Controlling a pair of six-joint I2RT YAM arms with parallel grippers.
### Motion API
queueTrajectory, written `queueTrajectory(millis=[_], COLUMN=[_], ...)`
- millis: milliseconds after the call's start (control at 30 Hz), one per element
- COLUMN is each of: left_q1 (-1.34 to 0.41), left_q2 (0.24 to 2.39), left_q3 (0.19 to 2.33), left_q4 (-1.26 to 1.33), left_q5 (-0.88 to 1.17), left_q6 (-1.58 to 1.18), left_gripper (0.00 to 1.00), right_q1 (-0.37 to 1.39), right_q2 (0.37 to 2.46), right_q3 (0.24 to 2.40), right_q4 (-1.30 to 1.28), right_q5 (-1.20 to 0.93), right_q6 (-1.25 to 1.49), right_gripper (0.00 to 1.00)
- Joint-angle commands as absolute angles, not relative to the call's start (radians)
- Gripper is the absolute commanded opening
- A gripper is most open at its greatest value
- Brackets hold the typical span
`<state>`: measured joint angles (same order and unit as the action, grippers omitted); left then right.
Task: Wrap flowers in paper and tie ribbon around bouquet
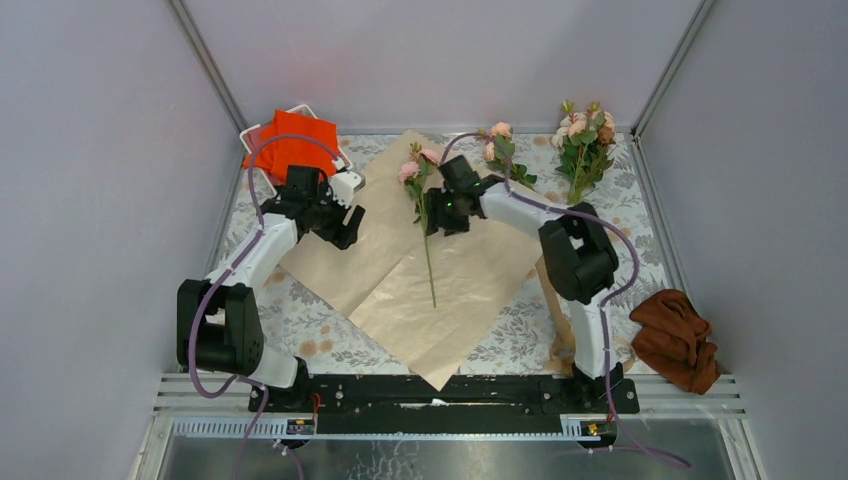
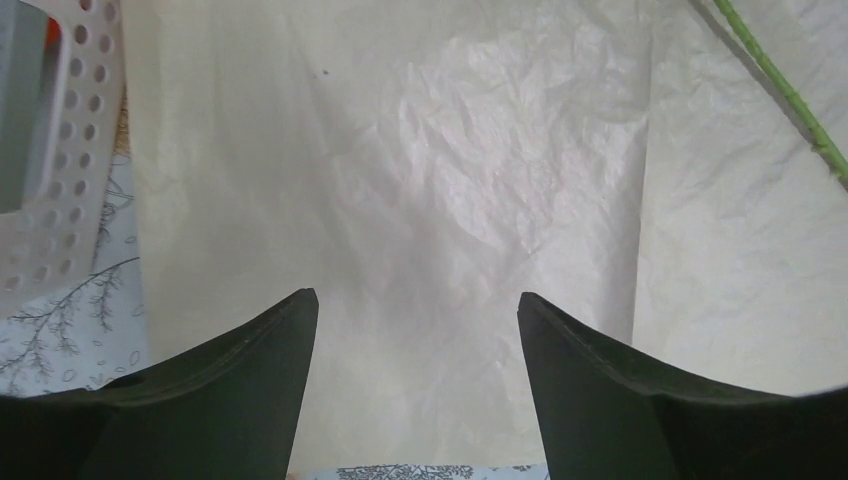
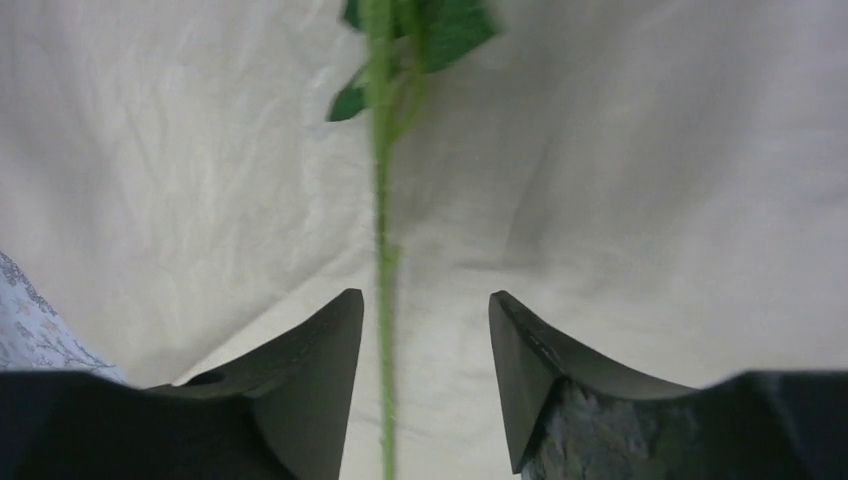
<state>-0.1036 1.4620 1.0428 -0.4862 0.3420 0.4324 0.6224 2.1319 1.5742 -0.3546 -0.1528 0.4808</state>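
One rose stem (image 1: 428, 255) lies flat on the paper (image 1: 470, 290), mid-counter (image 1: 300, 322). Its long axis runs far-to-near, with the bloom at the far end and the bare tip toward the arm bases.

Right claw (image 1: 437, 222) sits directly over the upper stem, just below the leaves. In the right wrist view the stem (image 3: 382, 200) runs straight down the gap and crosses the closing line squarely. It lies nearer one finger, with paper showing on both sides. The right claw (image 3: 425, 300) is spread and pinches nothing.

Left claw (image 1: 345, 228) hovers over the left part of the paper, well off the stem, which only clips a corner of its view (image 2: 790, 95). It is spread wide and empty, with bare paper (image 2: 450, 200) beneath.

Other rose sprigs (image 1: 585, 140) wait at the far edge, off the paper and nearer the right arm, so fetching them is likely the next step.
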Motion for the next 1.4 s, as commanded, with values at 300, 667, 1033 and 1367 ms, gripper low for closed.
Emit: queueTrajectory(millis=[300,667,1033,1367], left_q1=[-0.089,-0.087,-0.041,-0.038], left_q2=[1.433,1.451,1.382,1.411], left_q3=[1.022,1.007,1.046,1.033], left_q4=[-0.523,-0.506,-0.506,-0.511], left_q5=[0.449,0.43,0.357,0.368], left_q6=[0.41,0.404,0.422,0.407], left_gripper=[0.83,0.83,0.85,0.85], right_q1=[-0.123,-0.146,-0.145,-0.144], right_q2=[1.769,2.036,2.281,2.365], right_q3=[1.357,1.681,1.903,1.993], right_q4=[-0.345,-0.353,-0.421,-0.459], right_q5=[-0.136,-0.085,-0.134,-0.138], right_q6=[0.404,0.355,0.276,0.253], right_gripper=[0.48,0.36,0.36,0.33])
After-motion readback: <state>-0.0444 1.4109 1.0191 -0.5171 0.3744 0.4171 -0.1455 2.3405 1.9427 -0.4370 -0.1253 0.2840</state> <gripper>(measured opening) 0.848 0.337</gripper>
